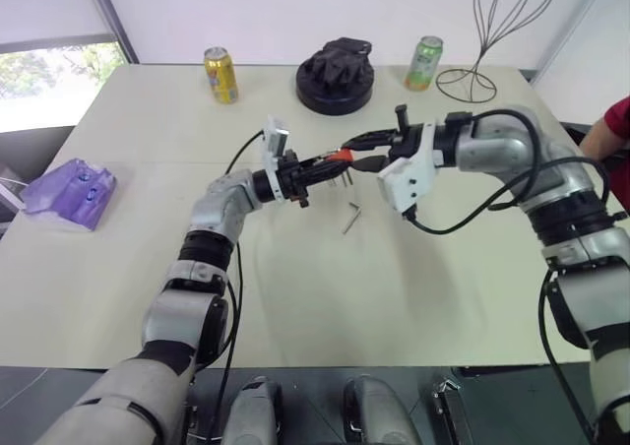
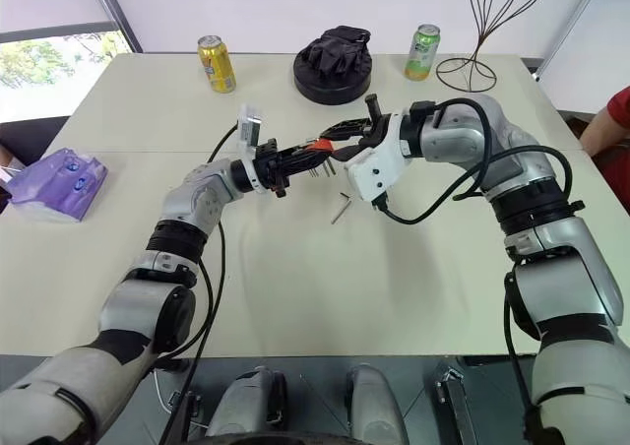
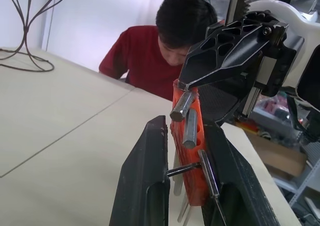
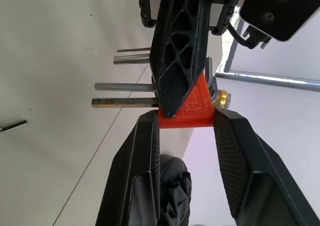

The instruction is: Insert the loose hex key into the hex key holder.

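The red-orange hex key holder [image 1: 342, 156] is held in the air over the middle of the table, with short grey keys sticking out of it. My left gripper [image 1: 328, 165] is shut on it from the left, its fingers [image 3: 150, 176] along the block's flat sides. From the right, my right gripper [image 1: 352, 156] is opening to let go of the same block [image 4: 192, 108]. The loose hex key [image 1: 350, 218] lies flat on the table just below and in front of both grippers, untouched.
At the back of the table [image 1: 295, 297] stand a yellow can [image 1: 220, 75], a black lump on a round base [image 1: 336, 75], a green can [image 1: 425, 63] and a wire stand [image 1: 492, 31]. A purple bag [image 1: 69, 193] lies far left. A person in red [image 3: 150, 61] sits at the right edge.
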### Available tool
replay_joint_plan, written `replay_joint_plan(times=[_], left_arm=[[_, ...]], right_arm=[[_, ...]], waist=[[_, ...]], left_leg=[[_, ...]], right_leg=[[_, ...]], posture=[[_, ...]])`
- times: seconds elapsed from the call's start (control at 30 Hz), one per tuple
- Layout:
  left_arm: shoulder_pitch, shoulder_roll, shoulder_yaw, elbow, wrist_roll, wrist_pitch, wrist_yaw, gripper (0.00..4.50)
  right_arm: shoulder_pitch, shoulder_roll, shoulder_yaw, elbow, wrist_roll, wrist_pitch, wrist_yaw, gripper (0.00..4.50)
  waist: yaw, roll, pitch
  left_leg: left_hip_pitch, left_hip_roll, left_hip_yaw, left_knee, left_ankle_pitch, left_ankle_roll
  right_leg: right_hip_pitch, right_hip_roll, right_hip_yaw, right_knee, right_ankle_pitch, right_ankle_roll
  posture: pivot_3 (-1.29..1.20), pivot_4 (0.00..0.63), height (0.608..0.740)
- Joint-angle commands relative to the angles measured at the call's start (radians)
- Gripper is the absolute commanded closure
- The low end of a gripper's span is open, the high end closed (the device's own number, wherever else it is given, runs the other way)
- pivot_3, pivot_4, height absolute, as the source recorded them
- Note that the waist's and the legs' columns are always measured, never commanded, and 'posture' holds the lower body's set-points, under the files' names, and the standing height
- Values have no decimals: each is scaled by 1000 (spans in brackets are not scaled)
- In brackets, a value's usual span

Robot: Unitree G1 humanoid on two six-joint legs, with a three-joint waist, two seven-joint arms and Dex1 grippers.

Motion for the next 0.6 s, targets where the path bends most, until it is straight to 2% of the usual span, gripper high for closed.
replay_joint_plan(times=[0.03,0.1,0.2,0.3,0.37,0.53,0.6], left_arm=[[-36,13,28,-4,15,-31,60,4290],[-27,26,17,-16,25,-22,52,4290],[-9,53,-7,-37,44,-14,33,4290],[17,102,-49,-74,84,-11,-9,4290],[40,146,-87,-106,124,-40,-44,4290],[63,247,-121,-179,159,-52,-113,4290],[66,270,-122,-203,159,-45,-123,4290]], right_arm=[[19,-16,-33,-57,45,23,17,2501],[31,-23,-37,-65,44,42,23,1652],[50,-38,-48,-75,23,90,20,21],[96,-69,-69,-84,27,221,42,21],[165,-67,-116,-146,114,410,82,21],[366,-15,-259,-505,389,1221,168,21],[409,-11,-280,-621,454,1430,172,21]], waist=[[0,0,0],[-1,0,0],[-2,0,0],[-1,0,0],[2,0,0],[3,0,0],[4,0,0]], left_leg=[[0,0,0,0,0,0],[0,0,0,0,0,0],[0,0,0,0,0,0],[0,0,0,0,0,0],[0,0,0,0,0,0],[0,0,-1,0,0,0],[0,0,-1,0,0,0]], right_leg=[[0,0,0,0,0,0],[0,0,0,0,0,0],[0,0,0,0,0,0],[0,0,0,0,0,0],[0,0,0,0,0,0],[1,0,0,1,0,0],[1,0,0,1,0,0]], posture=[[0,150,740],[0,150,740],[0,150,740],[0,150,740],[0,150,740],[0,150,740],[0,150,740]])
